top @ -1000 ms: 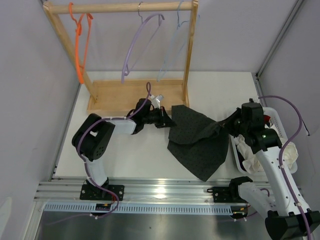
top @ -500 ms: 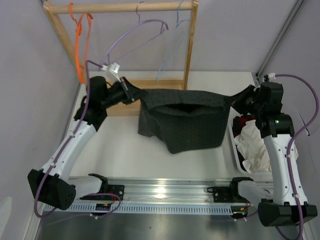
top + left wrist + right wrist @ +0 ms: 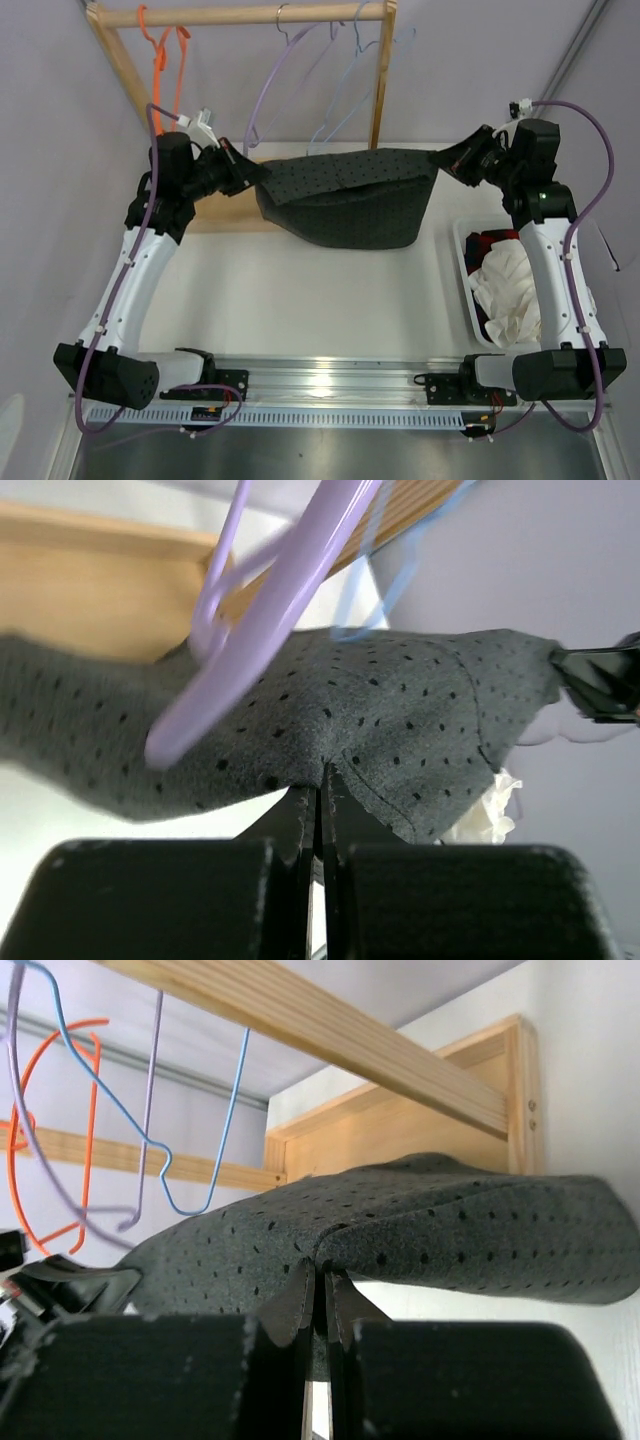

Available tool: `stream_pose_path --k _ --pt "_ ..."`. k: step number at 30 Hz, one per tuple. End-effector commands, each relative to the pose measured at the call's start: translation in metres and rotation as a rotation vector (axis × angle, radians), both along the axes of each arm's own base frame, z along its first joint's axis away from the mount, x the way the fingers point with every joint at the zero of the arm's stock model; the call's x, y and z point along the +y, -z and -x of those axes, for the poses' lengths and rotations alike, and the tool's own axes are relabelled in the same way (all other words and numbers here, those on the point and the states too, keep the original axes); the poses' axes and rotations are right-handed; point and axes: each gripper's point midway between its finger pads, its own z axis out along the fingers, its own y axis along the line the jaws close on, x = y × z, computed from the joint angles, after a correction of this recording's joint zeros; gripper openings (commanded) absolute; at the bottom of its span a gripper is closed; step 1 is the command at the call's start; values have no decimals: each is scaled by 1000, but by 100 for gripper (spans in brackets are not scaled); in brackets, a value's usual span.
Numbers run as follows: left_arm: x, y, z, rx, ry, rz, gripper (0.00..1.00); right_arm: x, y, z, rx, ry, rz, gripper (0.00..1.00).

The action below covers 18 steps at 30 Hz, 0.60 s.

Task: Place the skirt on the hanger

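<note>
- Top external view showed the skirt (image 3: 345,195) held up off the surface (image 3: 300,300), strung like a hammock between the two arms. It hung right in front of the wooden rack (image 3: 380,90), just under the hangers.
- Left tool (image 3: 258,176) was pinched tight on the skirt's left end, and right tool (image 3: 445,163) was pinched tight on the right end. Both wrist views showed the fingers closed with only fabric between them.
- Progress, as I read it: the pickup and spreading out were done, the actual hanging wasn't. The light-blue hanger (image 3: 230,1110) hung on the rod with nothing on it.
- Left wrist view had the purple hanger (image 3: 270,610) crossing right in front of the fabric. It was close, maybe touching, but I couldn't tell. That one's the wrong hanger, so I'd say it was a snag risk.
- Left to do, I'd guess: work the fabric over the blue wire, then let go so it stays put.
- The skirt itself was dark charcoal grey with tiny dots. It looked soft and floppy, with the top edge pulled fairly straight and the middle sagging into a pouch below.
</note>
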Motion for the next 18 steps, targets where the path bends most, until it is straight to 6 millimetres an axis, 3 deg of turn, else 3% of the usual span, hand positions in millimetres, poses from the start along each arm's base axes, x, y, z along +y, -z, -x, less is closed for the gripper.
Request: stream_pose_path --k 1,2,4,5,6,8,9,10,11,12,14,15,18 --pt "19 15 11 16 -59 -42 0 1 -15 16 -97 -23 12 0" --pt "18 30 16 46 -48 -44 0 2 -3 21 -75 -26 11 0" --pt "19 30 30 44 -40 -37 0 4 -7 39 -91 -32 12 0" --pt "19 48 37 85 -32 -42 0 9 -4 47 -82 -50 15 0" --pt "19 52 45 98 -23 -46 0 12 7 53 -59 -52 21 0" --pt "19 62 65 113 -9 -34 0 23 17 79 -29 -81 16 0" --pt "18 81 76 159 -1 -26 0 27 42 87 28 -87 17 0" --pt "20 100 85 202 -4 -29 0 25 47 101 32 -70 17 0" --pt "21 99 98 188 -3 -22 0 27 58 110 62 -64 8 0" --pt "22 129 111 268 1 -22 0 33 89 124 146 -80 15 0" --pt "22 134 132 274 12 -5 0 33 103 147 177 -72 -7 0" --pt "21 161 145 355 9 8 0 37 116 160 217 -88 -6 0" --pt "25 183 167 421 1 7 0 35 157 192 323 -89 -8 0"
